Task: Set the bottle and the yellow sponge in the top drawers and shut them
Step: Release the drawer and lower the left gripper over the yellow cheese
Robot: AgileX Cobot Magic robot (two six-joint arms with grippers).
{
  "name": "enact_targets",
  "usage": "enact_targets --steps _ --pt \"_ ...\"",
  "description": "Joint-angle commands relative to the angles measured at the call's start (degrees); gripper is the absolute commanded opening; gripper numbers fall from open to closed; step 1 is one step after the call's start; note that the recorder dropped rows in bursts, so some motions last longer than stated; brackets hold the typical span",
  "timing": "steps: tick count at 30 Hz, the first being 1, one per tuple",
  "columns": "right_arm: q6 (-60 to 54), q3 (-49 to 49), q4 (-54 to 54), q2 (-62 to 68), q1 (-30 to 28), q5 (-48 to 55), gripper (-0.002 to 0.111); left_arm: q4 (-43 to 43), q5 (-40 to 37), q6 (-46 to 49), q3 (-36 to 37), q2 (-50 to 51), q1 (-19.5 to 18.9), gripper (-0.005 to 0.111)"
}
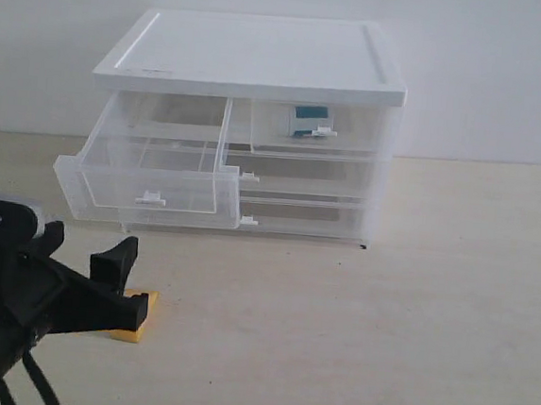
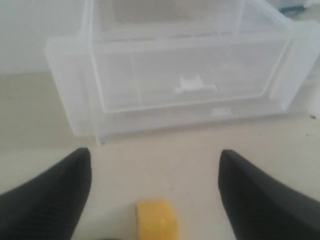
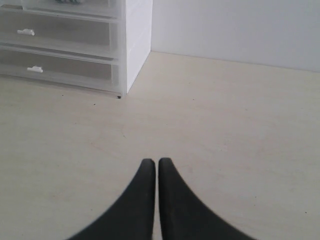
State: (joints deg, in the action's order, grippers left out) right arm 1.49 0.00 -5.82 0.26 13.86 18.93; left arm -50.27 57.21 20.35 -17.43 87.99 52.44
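The yellow sponge [image 1: 129,334] [image 2: 156,220] lies on the table in front of the cabinet, at the near left. My left gripper [image 1: 129,283] [image 2: 155,157] is open, one black finger on each side of the sponge and apart from it. The left top drawer [image 1: 150,168] [image 2: 190,75] is pulled out and looks empty. The right top drawer [image 1: 347,138] is pushed in, and through its clear front I see the bottle [image 1: 309,121] with its teal label. My right gripper [image 3: 152,162] is shut on nothing above bare table, and the exterior view does not show it.
The white-topped cabinet [image 1: 255,54] [image 3: 135,45] stands at the back of the table against a white wall. Its two full-width lower drawers [image 1: 301,181] are pushed in. The pulled-out drawer overhangs the table just beyond my left gripper.
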Motion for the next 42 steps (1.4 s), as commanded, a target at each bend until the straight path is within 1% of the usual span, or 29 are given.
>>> enact_targets --steps 1,4,6,7,9,13,16,18,20,22,25,27,30,32,34,36,37,38,39,40,41,42 --pt "-0.09 0.0 -0.01 -0.26 -0.13 -0.5 0.0 1.04 -9.42 2.75 1.5 -4.94 0.22 0.066" --pt "-0.09 0.0 -0.01 -0.26 -0.13 -0.5 0.0 3.72 -14.48 6.8 1.5 -7.38 0.22 0.064" --pt "-0.09 0.0 -0.01 -0.26 -0.13 -0.5 0.0 5.39 -17.62 8.15 1.5 -8.94 0.22 0.057" --pt "-0.09 0.0 -0.01 -0.26 -0.13 -0.5 0.0 5.84 -19.58 9.41 1.35 -9.78 0.22 0.051" --pt "-0.09 0.0 -0.01 -0.26 -0.13 -0.5 0.0 6.2 -24.14 12.85 0.66 -11.42 0.22 0.035" --pt "-0.09 0.0 -0.01 -0.26 -0.13 -0.5 0.0 4.19 -36.49 21.15 -3.42 -12.97 0.1 0.004" --pt "-0.09 0.0 -0.01 -0.26 -0.13 -0.5 0.0 0.94 -45.12 24.91 -7.5 -12.71 -0.39 0.004" --pt "-0.09 0.0 -0.01 -0.26 -0.13 -0.5 0.0 0.61 -53.39 26.43 -10.21 -12.57 -1.79 0.004" --pt "-0.09 0.0 -0.01 -0.26 -0.13 -0.5 0.0 0.61 -58.93 26.43 -12.25 -12.57 -3.31 0.004" --pt "-0.09 0.0 -0.01 -0.26 -0.13 -0.5 0.0 1.39 -65.43 26.31 -14.0 -12.57 -5.61 0.004" --pt "-0.09 0.0 -0.01 -0.26 -0.13 -0.5 0.0 3.54 -71.99 24.9 -15.36 -12.44 -9.73 0.004" --pt "-0.09 0.0 -0.01 -0.26 -0.13 -0.5 0.0 6.94 -76.45 22.19 -15.96 -11.64 -12.32 0.004" --pt "-0.09 0.0 -0.01 -0.26 -0.13 -0.5 0.0 16.81 -82.09 13.88 -16.89 -9.79 -15.42 0.004" --pt "-0.09 0.0 -0.01 -0.26 -0.13 -0.5 0.0 24.83 -83.57 5.27 -17.24 -8.56 -16.46 0.004" --pt "-0.09 0.0 -0.01 -0.26 -0.13 -0.5 0.0 35.71 -83.55 -5.0 -17.52 -7.54 -16.85 0.004" --pt "-0.09 0.0 -0.01 -0.26 -0.13 -0.5 0.0 46.5 -81.95 -15.96 -17.63 -6.88 -16.85 0.005" --pt "-0.09 0.0 -0.01 -0.26 -0.13 -0.5 0.0 52.83 -81.32 -23.05 -17.63 -6.48 -16.85 0.008" --pt "-0.09 0.0 -0.01 -0.26 -0.13 -0.5 0.0 56.57 -80.8 -27.21 -17.63 -6.36 -16.85 0.012" --pt "-0.09 0.0 -0.01 -0.26 -0.13 -0.5 0.0 63.61 -80.05 -34.38 -17.63 -6.21 -16.85 0.026" --pt "-0.09 0.0 -0.01 -0.26 -0.13 -0.5 0.0 65.15 -79.68 -35.9 -17.63 -6.07 -16.85 0.036" --pt "-0.09 0.0 -0.01 -0.26 -0.13 -0.5 0.0 66.72 -78.22 -37.08 -17.63 -5.68 -16.85 0.06" --pt "-0.09 0.0 -0.01 -0.26 -0.13 -0.5 0.0 66.72 -77.19 -37.08 -17.63 -5.46 -16.85 0.07"
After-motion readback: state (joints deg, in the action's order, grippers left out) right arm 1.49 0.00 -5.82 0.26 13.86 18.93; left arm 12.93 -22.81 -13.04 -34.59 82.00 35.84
